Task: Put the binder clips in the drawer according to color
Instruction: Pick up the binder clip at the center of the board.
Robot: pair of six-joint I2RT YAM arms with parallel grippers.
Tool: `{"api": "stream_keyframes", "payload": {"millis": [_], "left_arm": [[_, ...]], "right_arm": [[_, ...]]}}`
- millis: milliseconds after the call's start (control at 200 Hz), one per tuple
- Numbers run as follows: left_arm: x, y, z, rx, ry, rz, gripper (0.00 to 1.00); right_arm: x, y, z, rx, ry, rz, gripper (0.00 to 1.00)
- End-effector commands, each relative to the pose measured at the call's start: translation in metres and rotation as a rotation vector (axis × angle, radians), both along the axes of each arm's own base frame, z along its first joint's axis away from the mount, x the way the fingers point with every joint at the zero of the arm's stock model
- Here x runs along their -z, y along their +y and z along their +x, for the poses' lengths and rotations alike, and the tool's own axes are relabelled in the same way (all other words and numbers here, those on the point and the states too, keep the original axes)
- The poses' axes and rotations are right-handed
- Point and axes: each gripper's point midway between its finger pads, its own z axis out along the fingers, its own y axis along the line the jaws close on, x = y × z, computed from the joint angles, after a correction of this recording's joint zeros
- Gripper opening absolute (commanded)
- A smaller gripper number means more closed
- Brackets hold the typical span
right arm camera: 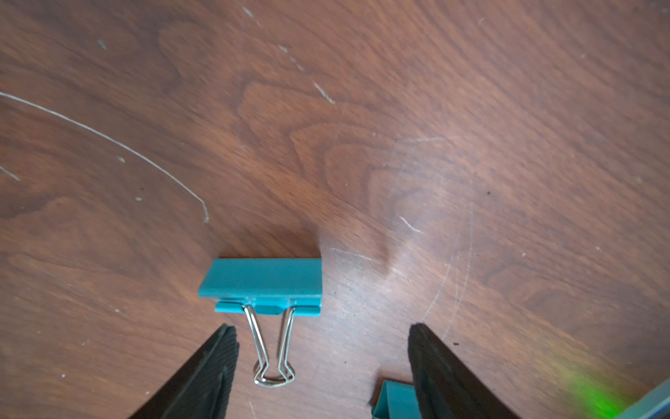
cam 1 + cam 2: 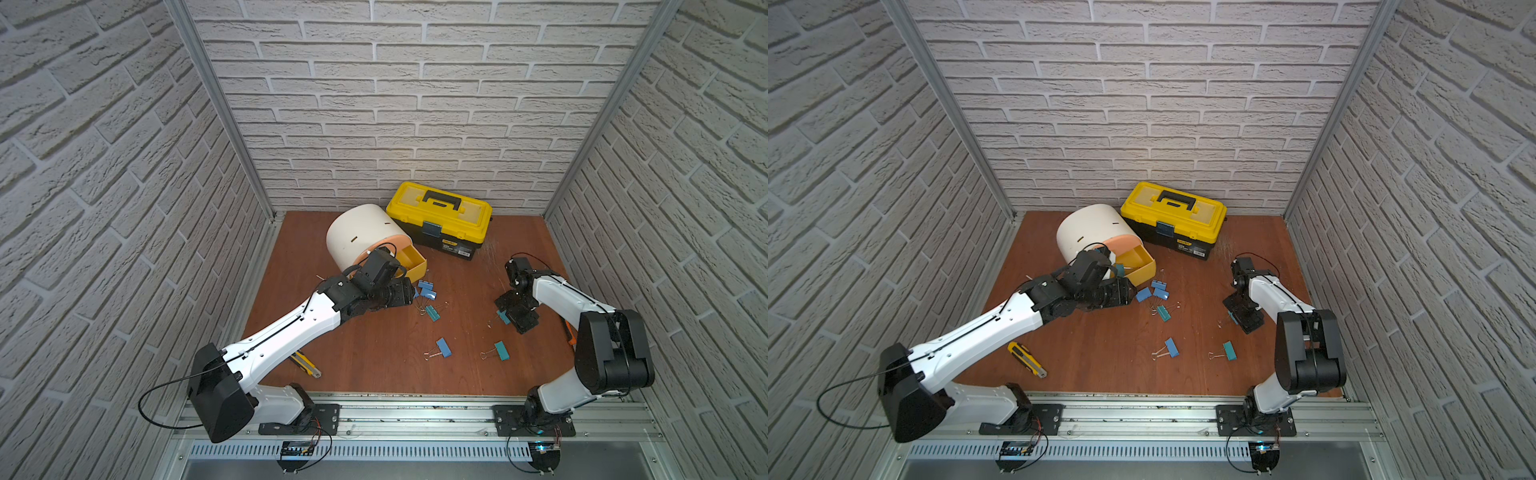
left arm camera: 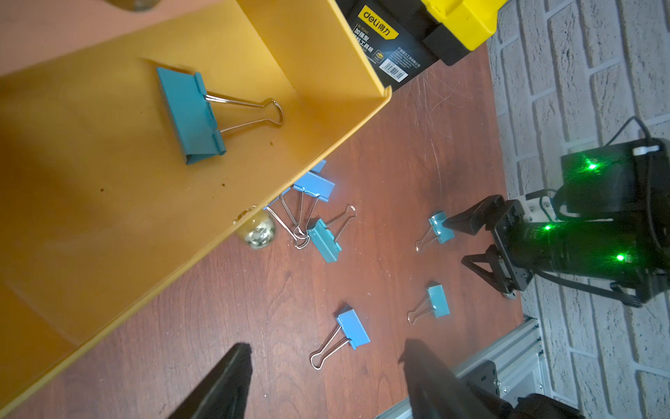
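Observation:
The white drum-shaped drawer cabinet [image 2: 359, 235] stands at the back, its yellow drawer [image 2: 417, 266] pulled out. One teal binder clip [image 3: 190, 116] lies inside that drawer [image 3: 108, 188]. My left gripper [image 2: 409, 291] hovers open and empty beside the drawer's front; in the left wrist view a blue clip [image 3: 353, 328] lies on the table far beyond its fingertips. My right gripper [image 1: 321, 330] is open low over a teal clip [image 1: 264, 283], whose wire handles lie between the fingers, nearer one. Blue clips [image 2: 426, 286] and teal clips [image 2: 501, 350] lie scattered mid-table.
A yellow-black toolbox [image 2: 440, 216] stands against the back wall right of the cabinet. A yellow utility knife [image 2: 1025, 359] lies under the left arm near the front edge. Another teal clip [image 1: 395, 399] sits by the right gripper's other finger. Brick walls enclose three sides.

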Motion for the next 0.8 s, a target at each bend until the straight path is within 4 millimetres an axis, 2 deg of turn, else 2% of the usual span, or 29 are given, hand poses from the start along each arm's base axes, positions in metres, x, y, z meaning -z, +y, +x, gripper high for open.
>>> {"api": "stream_keyframes", "payload": {"millis": [0,215,525,795], "left_arm": [[-0.011,-0.005,0.005,0.017,-0.028,-0.018,0.71],[-0.009,-0.004,0.010,0.009,-0.022,-0.023,0.71],[-0.010,-0.002,0.014,-0.003,-0.025,-0.017,0.71],[-0.009,0.001,0.015,-0.012,-0.021,-0.014,0.71]], "right_arm": [[-0.010,-0.002,0.010,0.042,-0.043,0.005,0.77],[-0.011,-0.002,0.022,0.038,-0.045,0.017,0.77],[-0.004,0.000,0.025,0.055,-0.026,0.032,0.83],[0.005,-0.002,0.025,0.082,-0.002,0.030,0.82]]}}
